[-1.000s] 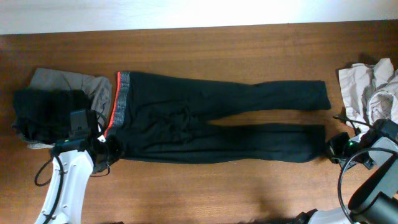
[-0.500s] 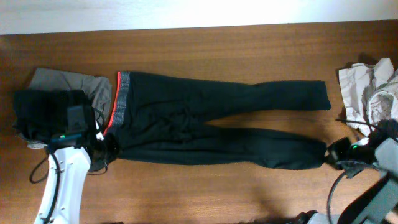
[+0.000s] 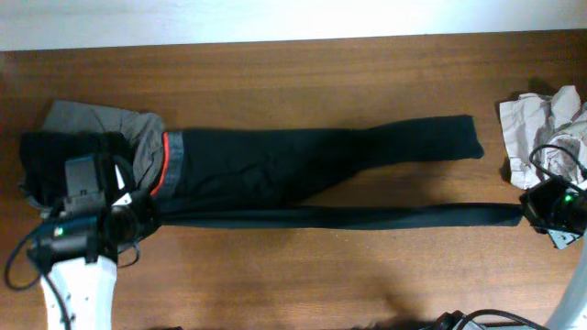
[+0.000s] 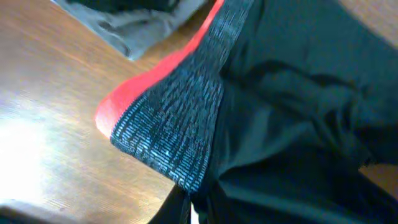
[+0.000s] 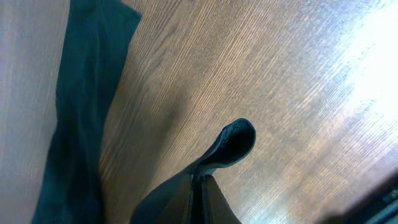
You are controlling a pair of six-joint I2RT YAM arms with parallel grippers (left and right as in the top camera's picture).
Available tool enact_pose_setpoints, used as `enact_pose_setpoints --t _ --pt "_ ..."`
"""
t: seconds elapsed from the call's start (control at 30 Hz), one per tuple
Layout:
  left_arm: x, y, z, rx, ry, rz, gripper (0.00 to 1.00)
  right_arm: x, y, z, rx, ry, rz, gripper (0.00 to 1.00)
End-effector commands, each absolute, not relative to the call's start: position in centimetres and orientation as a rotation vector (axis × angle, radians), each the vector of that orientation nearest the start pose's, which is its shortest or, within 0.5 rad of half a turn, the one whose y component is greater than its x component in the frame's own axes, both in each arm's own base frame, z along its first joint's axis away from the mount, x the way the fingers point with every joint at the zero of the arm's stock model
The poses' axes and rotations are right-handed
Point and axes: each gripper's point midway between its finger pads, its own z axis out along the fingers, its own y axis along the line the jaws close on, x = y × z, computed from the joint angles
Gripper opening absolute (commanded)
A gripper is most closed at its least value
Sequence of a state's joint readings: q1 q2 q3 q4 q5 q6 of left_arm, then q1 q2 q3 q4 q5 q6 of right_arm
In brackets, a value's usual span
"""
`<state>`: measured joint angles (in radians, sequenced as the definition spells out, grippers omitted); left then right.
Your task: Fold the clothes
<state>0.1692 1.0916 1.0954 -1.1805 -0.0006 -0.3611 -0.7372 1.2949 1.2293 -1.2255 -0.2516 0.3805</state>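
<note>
The clothes in hand are long black leggings [image 3: 266, 165] lying lengthwise across the table, their grey waistband [image 4: 180, 124] lined red-orange at the left. The far leg [image 3: 422, 142] rests flat. The near leg [image 3: 367, 217] is stretched taut in a thin straight line between both grippers. My left gripper [image 3: 138, 218] is shut on the near corner of the waistband, raised well above the table. At the right end, my right gripper [image 3: 525, 214] is shut on the near leg's cuff [image 5: 236, 138].
A grey garment [image 3: 101, 119] and a black one [image 3: 55, 156] are heaped at the left end, beside the waistband. A crumpled beige garment [image 3: 537, 124] lies at the far right. The table's back edge [image 3: 293, 38] meets a white wall.
The grippers have both risen. The near edge of the leggings went from lying slack to a tight straight line, and the waistband slid left.
</note>
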Motion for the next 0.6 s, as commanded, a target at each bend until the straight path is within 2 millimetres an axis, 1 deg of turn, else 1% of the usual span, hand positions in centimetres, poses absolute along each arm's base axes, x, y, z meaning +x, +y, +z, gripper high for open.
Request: enact_pose_setpoints --t 0.0,0.13,0.17,0.27,0.37,0.43,0.47,0.57 --pt "22.6 5.6 21.2 -0.671 2.569 0.086 0.09 22.3 -15.4 20.0 1.411 2.382 0.199 0.04" --pt "22.2 6.7 22.8 -0.640 2.528 0.185 0.09 22.6 -15.7 20.9 1.396 2.362 0.181 0.04" --pt "22.3 7.0 22.9 -0.635 2.519 0.202 0.09 22.7 -15.9 21.0 1.391 2.355 0.178 0.04" --pt "23.5 7.2 22.9 -0.558 2.521 0.226 0.09 23.4 -16.4 21.1 1.381 2.333 0.172 0.04" --pt "24.9 7.4 22.3 -0.532 2.536 0.234 0.09 24.1 -17.1 20.6 1.408 2.319 0.179 0.04" --pt "26.0 7.6 21.5 -0.519 2.558 0.240 0.09 24.5 -17.3 19.9 1.422 2.331 0.187 0.04" --pt "26.8 7.8 20.8 -0.516 2.574 0.242 0.09 24.9 -17.5 19.1 1.431 2.348 0.198 0.04" --pt "28.5 7.9 19.5 -0.482 2.605 0.244 0.10 25.9 -17.6 17.6 1.435 2.389 0.235 0.04"
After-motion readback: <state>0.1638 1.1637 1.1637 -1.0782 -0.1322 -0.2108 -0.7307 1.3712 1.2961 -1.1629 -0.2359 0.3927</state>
